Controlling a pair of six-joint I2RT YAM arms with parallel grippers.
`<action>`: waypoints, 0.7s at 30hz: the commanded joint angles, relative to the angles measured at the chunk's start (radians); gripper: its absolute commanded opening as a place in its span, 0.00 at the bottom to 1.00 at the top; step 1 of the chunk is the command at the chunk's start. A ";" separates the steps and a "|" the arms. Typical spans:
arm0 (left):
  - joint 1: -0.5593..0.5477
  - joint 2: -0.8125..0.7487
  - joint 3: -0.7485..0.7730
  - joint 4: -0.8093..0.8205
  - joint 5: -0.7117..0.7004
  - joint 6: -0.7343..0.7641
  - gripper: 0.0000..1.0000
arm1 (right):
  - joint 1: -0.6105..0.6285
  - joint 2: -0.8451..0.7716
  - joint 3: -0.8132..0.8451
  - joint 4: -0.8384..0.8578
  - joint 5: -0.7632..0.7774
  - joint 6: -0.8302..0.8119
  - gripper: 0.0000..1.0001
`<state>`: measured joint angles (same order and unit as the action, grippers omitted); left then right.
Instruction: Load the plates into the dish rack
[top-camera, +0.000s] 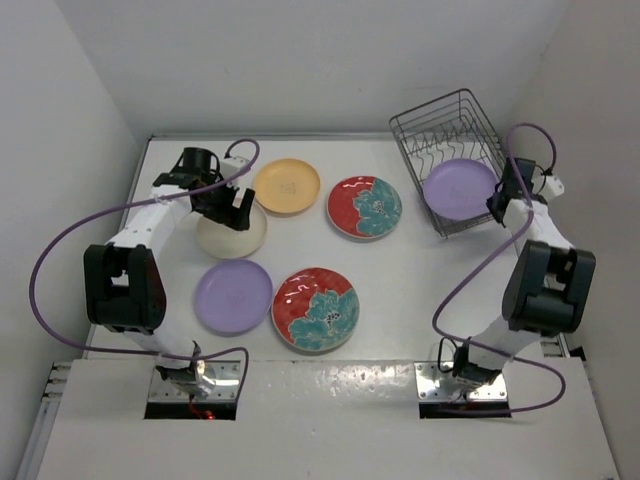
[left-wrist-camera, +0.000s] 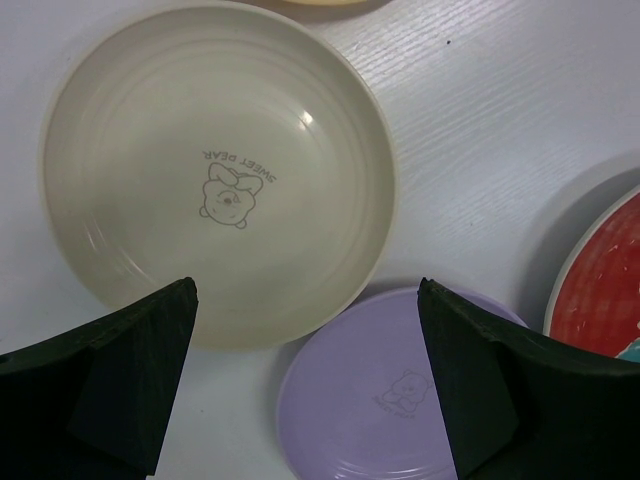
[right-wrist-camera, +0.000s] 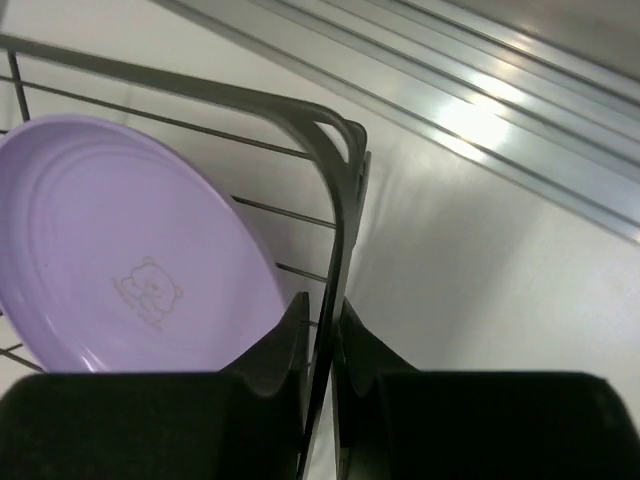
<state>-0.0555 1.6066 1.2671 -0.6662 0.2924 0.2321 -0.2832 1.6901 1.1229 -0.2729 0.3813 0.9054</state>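
Cream and round, the shallow bear-printed plate lies flat on the white table beneath the left gripper, whose fingers are spread wide. A clean pick likely needs one finger outside the near rim and one inside, clear of the flat lilac plate just beside it. The left arm reaches forward, wrist bent down. The right arm stretches to the dark grey wire dish rack, where the leaning lilac plate rests. The right gripper has its fingers drawn close with a rack wire between them; whether they clamp it I cannot tell.
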 joint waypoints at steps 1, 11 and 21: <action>0.009 -0.002 0.041 -0.003 0.031 0.009 0.96 | 0.035 -0.179 -0.138 -0.099 -0.085 0.010 0.00; 0.009 -0.063 0.002 -0.003 0.040 0.029 0.96 | -0.023 -0.515 -0.452 -0.140 -0.171 0.366 0.00; -0.020 -0.082 -0.018 -0.003 0.051 0.029 0.96 | -0.048 -0.701 -0.724 -0.017 -0.030 0.636 0.00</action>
<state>-0.0643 1.5719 1.2629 -0.6655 0.3206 0.2531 -0.3145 0.9329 0.4252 -0.4377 0.3023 1.4097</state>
